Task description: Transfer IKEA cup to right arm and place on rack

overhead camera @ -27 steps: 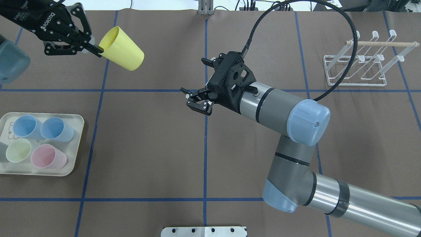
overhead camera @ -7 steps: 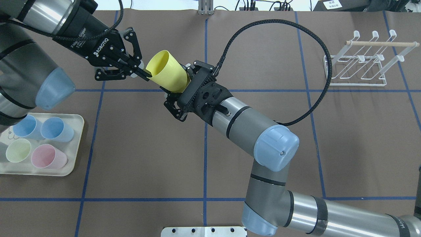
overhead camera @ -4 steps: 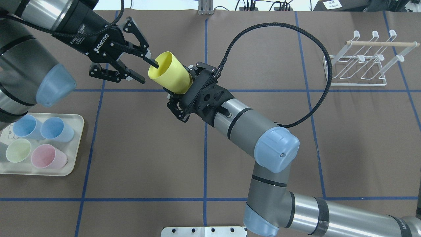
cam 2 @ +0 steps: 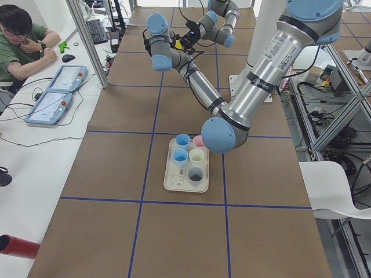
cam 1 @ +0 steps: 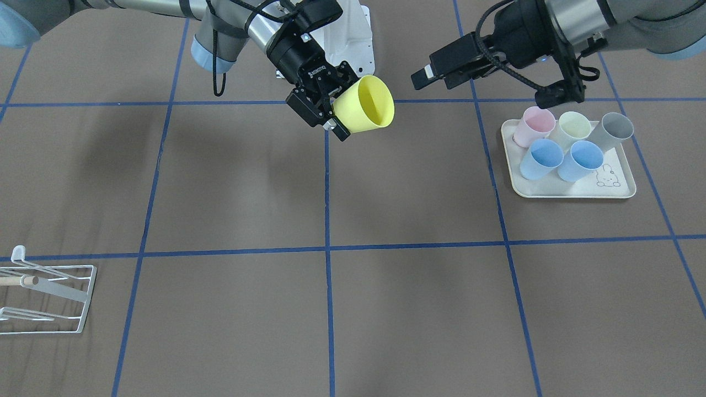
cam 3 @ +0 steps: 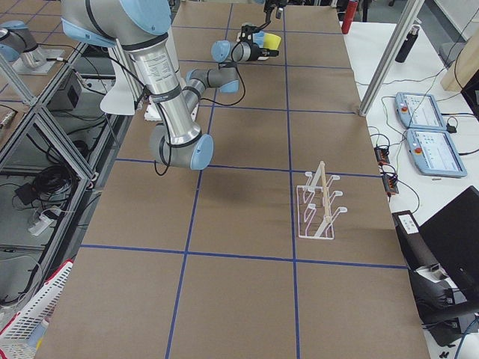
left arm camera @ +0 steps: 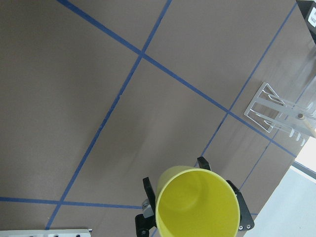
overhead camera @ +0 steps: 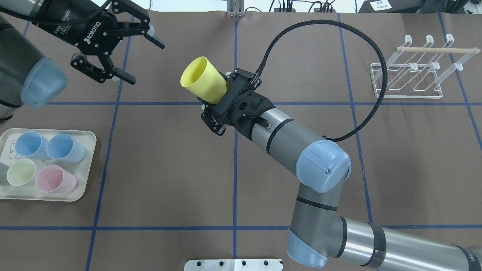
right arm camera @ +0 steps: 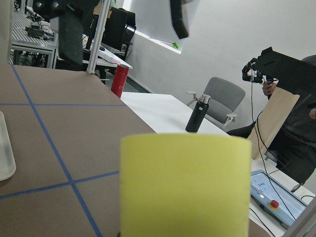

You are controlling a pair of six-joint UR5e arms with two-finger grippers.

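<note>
The yellow IKEA cup [overhead camera: 203, 79] [cam 1: 364, 105] hangs above the table's middle, tipped on its side, with its mouth toward the left arm. My right gripper [overhead camera: 219, 98] [cam 1: 337, 113] is shut on the cup's base end. The cup fills the lower right wrist view [right arm camera: 185, 182]. In the left wrist view I look into its mouth [left arm camera: 197, 207]. My left gripper [overhead camera: 145, 62] [cam 1: 482, 91] is open and empty, up and to the left of the cup, well apart from it. The white wire rack [overhead camera: 410, 79] [cam 1: 49, 298] [left arm camera: 281, 111] stands at the far right of the table with nothing on it.
A cream tray [overhead camera: 84, 165] [cam 1: 573, 190] with several pastel cups sits at the left near edge. A black cable [overhead camera: 376, 56] loops from the right wrist toward the rack. A person [cam 2: 23, 40] sits at a side desk.
My left gripper opened, let go of the cup's rim and drew back up and to the left. The right gripper has shut on the cup and has shifted slightly right.
</note>
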